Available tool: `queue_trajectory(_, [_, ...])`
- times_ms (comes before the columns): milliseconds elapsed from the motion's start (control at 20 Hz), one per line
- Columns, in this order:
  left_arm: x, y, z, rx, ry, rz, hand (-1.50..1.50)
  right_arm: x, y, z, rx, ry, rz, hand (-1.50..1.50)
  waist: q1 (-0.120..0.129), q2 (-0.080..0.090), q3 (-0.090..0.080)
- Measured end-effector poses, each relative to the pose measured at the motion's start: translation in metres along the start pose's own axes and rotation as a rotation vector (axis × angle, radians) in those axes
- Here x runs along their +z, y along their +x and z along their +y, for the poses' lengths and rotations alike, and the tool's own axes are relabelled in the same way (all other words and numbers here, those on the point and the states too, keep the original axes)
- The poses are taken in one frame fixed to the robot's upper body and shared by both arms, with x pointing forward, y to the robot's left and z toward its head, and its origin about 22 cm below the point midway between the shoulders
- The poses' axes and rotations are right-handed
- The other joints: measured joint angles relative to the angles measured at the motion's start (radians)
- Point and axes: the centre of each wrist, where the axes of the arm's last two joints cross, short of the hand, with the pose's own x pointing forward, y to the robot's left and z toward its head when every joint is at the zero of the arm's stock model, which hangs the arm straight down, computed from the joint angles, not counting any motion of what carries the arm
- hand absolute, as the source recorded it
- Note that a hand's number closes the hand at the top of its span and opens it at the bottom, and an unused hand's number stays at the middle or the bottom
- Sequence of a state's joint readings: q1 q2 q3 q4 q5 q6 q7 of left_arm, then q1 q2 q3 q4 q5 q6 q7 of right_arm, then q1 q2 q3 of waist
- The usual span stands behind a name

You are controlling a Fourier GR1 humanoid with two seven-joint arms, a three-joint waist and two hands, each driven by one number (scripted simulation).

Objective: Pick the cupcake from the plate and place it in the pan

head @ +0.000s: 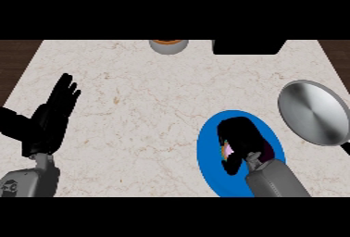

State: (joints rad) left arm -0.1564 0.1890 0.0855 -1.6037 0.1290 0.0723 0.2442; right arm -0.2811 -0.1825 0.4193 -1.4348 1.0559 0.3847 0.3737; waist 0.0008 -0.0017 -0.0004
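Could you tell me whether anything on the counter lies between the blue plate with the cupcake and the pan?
Nothing visible does. The right hand is curled over the cupcake on the blue plate, and only bare counter separates the plate from the pan to its right.

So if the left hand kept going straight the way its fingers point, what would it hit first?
The left hand points up and slightly right over bare counter. The way looks free; the grey bowl at the far edge lies right of that line, though depth is unclear.

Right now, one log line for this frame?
right hand: curled round cupcake over plate | left hand: open, resting | pan: empty
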Motion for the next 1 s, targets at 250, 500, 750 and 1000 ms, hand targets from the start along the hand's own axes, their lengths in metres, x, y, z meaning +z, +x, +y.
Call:
queue_trajectory(250, [0.0,-0.003,-0.001,-0.003,0.012,-0.001,0.0,0.039,-0.02,-0.001,0.025,-0.104,-0.101,1.5,-0.014,-0.003,0.0])
queue_trajectory(500, [0.004,-0.003,0.005,-0.002,0.031,0.008,0.0,0.097,-0.049,-0.001,0.072,-0.219,-0.274,1.5,-0.035,-0.008,0.001])
queue_trajectory(750, [0.006,-0.007,0.005,-0.003,0.04,0.011,0.0,0.146,-0.063,-0.028,0.097,-0.454,-0.339,1.5,-0.042,-0.008,0.001])
queue_trajectory(1000, [0.004,-0.001,0.006,-0.005,0.031,0.003,0.0,0.188,-0.079,-0.059,0.101,-0.574,-0.323,1.5,-0.031,-0.005,0.0])
